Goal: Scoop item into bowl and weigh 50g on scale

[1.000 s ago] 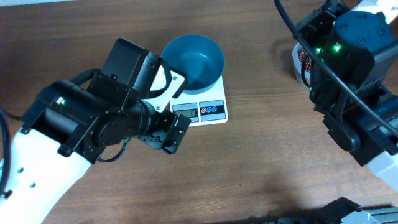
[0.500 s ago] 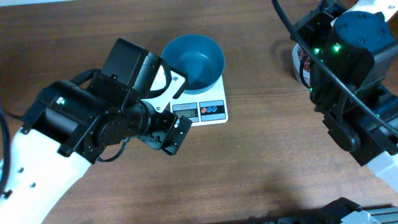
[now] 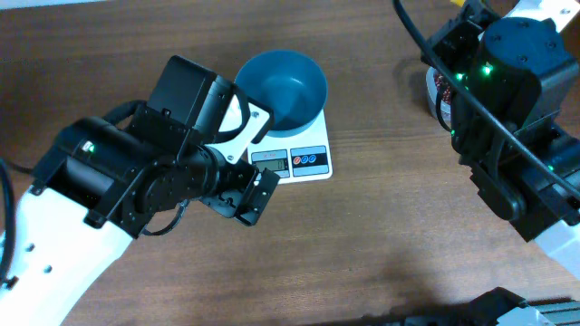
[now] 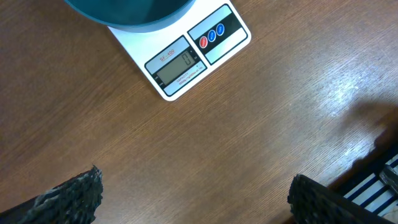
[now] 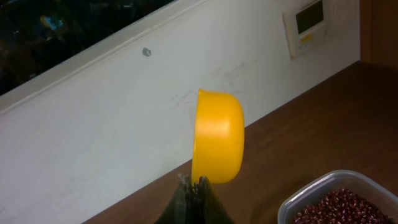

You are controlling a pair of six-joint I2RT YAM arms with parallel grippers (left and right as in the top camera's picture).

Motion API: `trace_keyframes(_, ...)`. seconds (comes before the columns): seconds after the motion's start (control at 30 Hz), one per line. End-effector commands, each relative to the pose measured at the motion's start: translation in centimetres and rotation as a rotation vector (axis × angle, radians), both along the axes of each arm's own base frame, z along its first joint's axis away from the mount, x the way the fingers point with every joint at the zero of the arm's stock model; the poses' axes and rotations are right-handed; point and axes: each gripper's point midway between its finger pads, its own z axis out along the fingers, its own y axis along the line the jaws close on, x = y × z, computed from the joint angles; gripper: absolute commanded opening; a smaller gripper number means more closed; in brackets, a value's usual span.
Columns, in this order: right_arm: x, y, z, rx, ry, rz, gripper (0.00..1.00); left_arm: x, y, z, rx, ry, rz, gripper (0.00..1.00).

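Observation:
The teal bowl [image 3: 283, 83] stands empty on the white scale [image 3: 308, 161]. In the left wrist view the scale [image 4: 214, 43] reads 0 and the bowl [image 4: 127, 12] is cut off at the top edge. My left gripper [image 4: 193, 199] is open and empty above bare table in front of the scale; it also shows in the overhead view [image 3: 249, 195]. My right gripper [image 5: 196, 186] is shut on the handle of a yellow scoop [image 5: 217, 137], which is held on edge beside the clear tub [image 5: 292, 208] of red-brown beans [image 5: 339, 208]. The scoop's inside is hidden.
The tub [image 3: 435, 86] sits at the far right of the table, mostly hidden under my right arm [image 3: 507, 100]. A white wall [image 5: 124, 112] with a small panel [image 5: 308, 25] stands behind the table. My left arm [image 3: 127, 172] covers the table's left centre.
My right arm has edged very slightly to the left. The left arm, bowl and scale have not moved.

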Motion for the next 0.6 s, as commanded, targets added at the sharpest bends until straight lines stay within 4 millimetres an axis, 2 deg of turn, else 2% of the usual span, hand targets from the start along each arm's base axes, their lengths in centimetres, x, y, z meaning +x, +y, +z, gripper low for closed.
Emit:
trace_keyframes(0.0, -0.2, -0.1, 1.7, 0.014, -0.037, 0.011, 0.04, 0.6, 0.4, 0.7, 0.014, -0.036, 0.003, 0.99)
trace_keyframes(0.3, -0.7, 0.7, 0.7, 0.007, 0.017, 0.077, 0.04, 0.7, 0.4, 0.8, 0.015, -0.041, 0.005, 0.99)
trace_keyframes(0.57, -2.6, 0.3, 0.1, -0.007, 0.072, 0.092, 0.04, 1.2, 0.0, 1.1, -0.002, -0.065, 0.005, 0.99)
